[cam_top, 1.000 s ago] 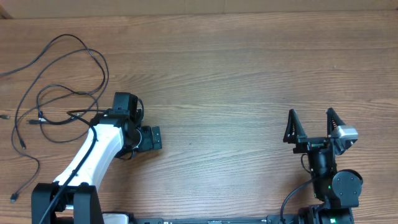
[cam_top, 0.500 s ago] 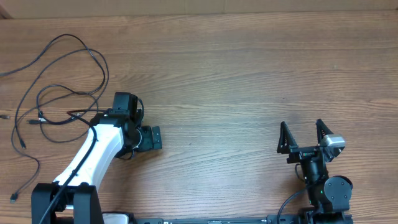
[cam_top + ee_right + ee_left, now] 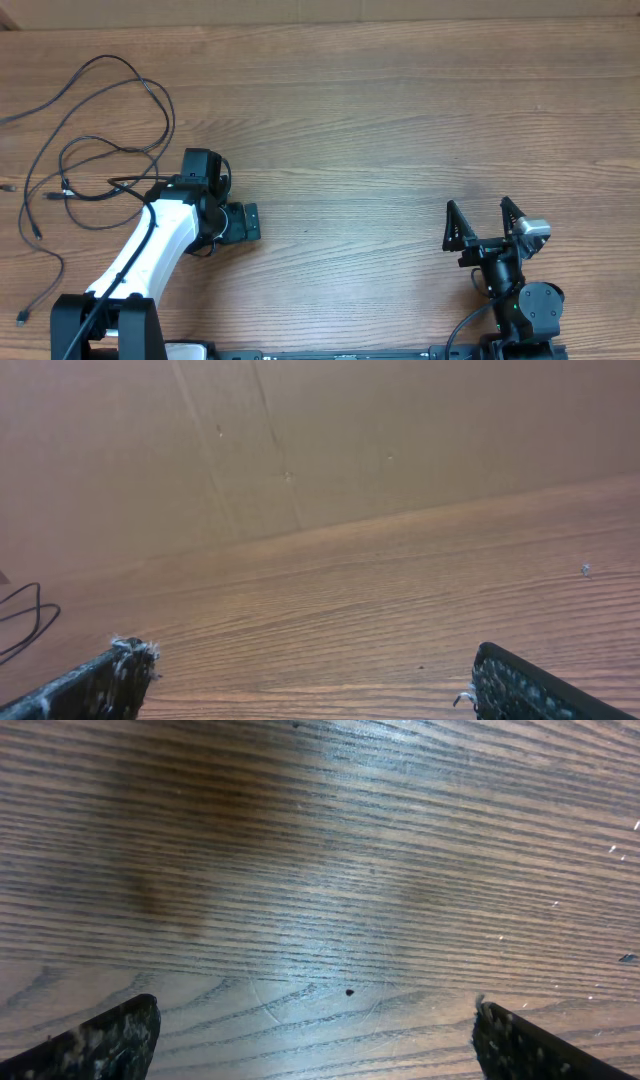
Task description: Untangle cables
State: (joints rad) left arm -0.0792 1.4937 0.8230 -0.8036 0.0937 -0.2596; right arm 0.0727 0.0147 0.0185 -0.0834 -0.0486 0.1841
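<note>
The cables (image 3: 168, 105) are thin black cords in loose overlapping loops at the table's far left, with small plugs near the left edge (image 3: 33, 228). One strand runs under my left arm's wrist. My left gripper (image 3: 243, 222) points down at the table to the right of the loops; in the left wrist view it (image 3: 315, 1025) is open and empty over bare wood. My right gripper (image 3: 480, 215) is open and empty at the front right, far from the cables. A bit of cable loop (image 3: 22, 622) shows at the left edge of the right wrist view.
A brown cardboard wall (image 3: 300, 440) stands along the table's far edge. The wooden tabletop (image 3: 380, 130) lies between the two arms. The arm bases sit at the front edge.
My right gripper has drawn back toward the front edge and slightly left, still open. The left arm and the cables have not moved.
</note>
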